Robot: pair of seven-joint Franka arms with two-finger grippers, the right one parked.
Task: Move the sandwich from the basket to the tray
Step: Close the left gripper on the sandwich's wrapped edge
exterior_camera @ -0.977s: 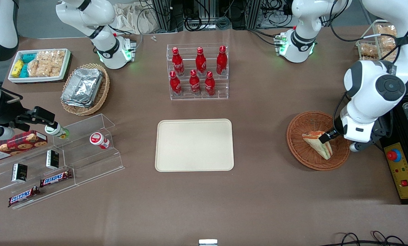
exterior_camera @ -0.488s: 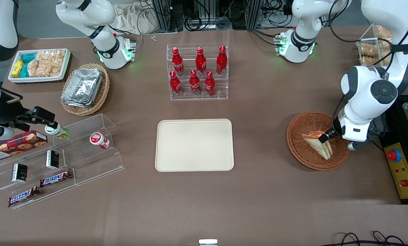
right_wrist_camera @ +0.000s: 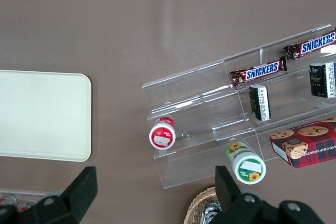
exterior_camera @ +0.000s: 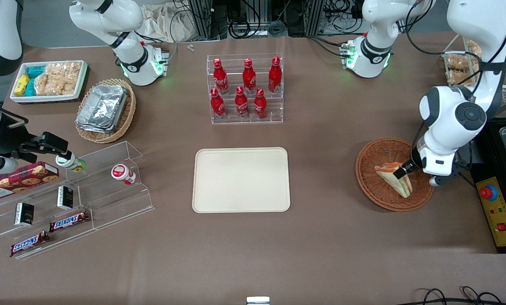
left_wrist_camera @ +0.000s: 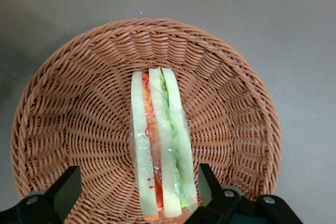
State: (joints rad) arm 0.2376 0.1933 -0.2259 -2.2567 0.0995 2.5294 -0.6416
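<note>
**Open fingers descend above the sandwich in the basket**

The fingers (left_wrist_camera: 65, 192) of the left gripper (left_wrist_camera: 137, 195) are spread wide, above the sandwich (left_wrist_camera: 159, 145), and neither pad appears to touch the wrap, though the contact line is hard to judge from the wrist view. The sandwich stands on edge in the basket (left_wrist_camera: 79, 103), its pale bread and orange and green filling layers facing the wrist camera, running from near the basket's centre toward the rim nearest the gripper.

In the front view the gripper (exterior_camera: 402, 172) hangs low over the basket (exterior_camera: 373, 186) at the working arm's end of the table, with one dark fingertip just at the sandwich's (exterior_camera: 394, 180) upper edge. The wedge lies inside the basket, its point aimed toward the front camera.

The tray (exterior_camera: 241, 179) lies flat in the middle of the table, well apart from the basket, with nothing on it. A clear rack of red bottles (exterior_camera: 245, 89) stands farther from the front camera than the tray. Toward the parked arm's end are a clear stepped display shelf (exterior_camera: 75, 199) with snack bars and small jars, a tan wicker basket of foil trays (exterior_camera: 104, 109), and a white snack tray (exterior_camera: 48, 80).
</note>
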